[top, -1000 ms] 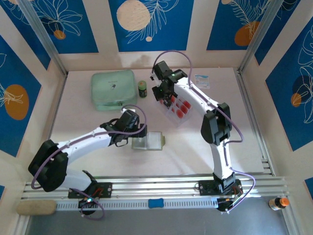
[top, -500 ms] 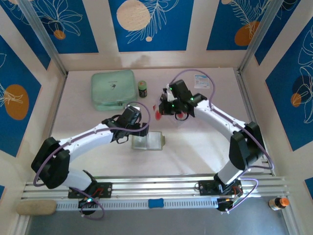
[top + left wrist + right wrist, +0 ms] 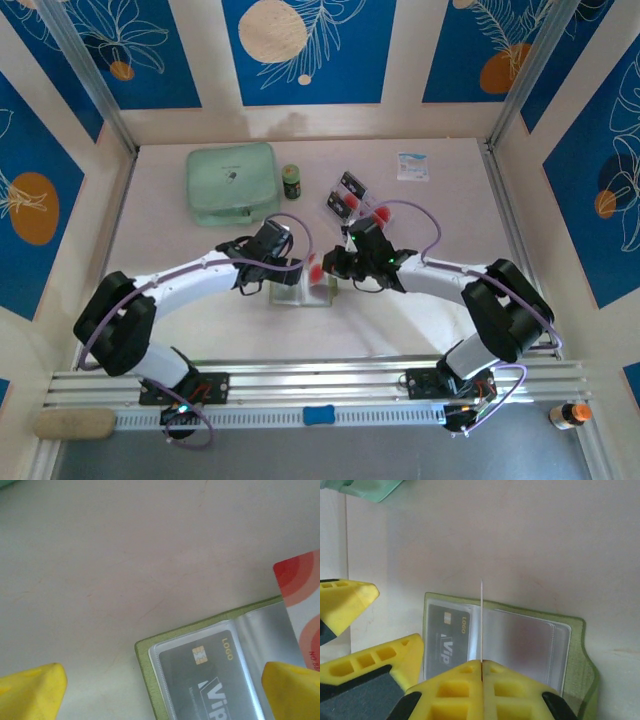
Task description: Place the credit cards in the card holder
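Right gripper [image 3: 481, 667] pinches credit card [image 3: 481, 620] edge-on above open card holder [image 3: 520, 640] (grey card [image 3: 210, 680] sleeved inside); left gripper [image 3: 162, 690] spread wide at its edge.

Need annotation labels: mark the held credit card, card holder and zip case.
credit card [image 3: 295, 580], left wrist view, red corner.
card holder [image 3: 525, 645], right wrist view, clear sleeve.
mint-green zip case [image 3: 232, 183], top view, lid.
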### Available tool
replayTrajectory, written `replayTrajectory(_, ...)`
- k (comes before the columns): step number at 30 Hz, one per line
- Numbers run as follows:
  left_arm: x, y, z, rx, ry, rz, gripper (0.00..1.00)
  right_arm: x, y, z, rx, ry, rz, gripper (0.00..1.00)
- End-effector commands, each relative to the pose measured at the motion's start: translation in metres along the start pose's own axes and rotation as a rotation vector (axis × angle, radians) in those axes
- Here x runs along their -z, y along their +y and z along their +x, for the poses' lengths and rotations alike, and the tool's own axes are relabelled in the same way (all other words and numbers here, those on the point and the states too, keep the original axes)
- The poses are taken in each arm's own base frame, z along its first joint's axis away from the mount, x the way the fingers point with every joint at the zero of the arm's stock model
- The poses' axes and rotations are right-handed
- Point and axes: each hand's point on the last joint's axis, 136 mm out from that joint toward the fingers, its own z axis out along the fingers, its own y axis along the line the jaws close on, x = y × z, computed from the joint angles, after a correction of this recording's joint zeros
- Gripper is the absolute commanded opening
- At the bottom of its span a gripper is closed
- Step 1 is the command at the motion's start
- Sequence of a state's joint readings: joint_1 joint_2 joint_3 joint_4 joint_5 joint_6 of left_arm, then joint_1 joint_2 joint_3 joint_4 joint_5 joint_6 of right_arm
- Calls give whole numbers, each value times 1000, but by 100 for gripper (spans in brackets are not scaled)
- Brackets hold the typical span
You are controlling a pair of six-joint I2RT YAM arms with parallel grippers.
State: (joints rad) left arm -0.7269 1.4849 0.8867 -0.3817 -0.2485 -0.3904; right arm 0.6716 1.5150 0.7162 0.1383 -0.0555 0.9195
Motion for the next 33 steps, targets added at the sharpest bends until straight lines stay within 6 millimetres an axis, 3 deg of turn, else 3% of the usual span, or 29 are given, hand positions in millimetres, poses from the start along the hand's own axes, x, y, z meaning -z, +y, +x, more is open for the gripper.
replayTrajectory(1,-11,12,14,-3,37,-54,100,5,22,-13,-14,-104,-85,0)
replayTrajectory(14,-17,32,35,13,72,-152,100,-3,12,-1,-3,-121,-87,0)
replayTrajectory(33,-18,50,58,38,99,-218,100,-23,14,10,4,-94,-104,0)
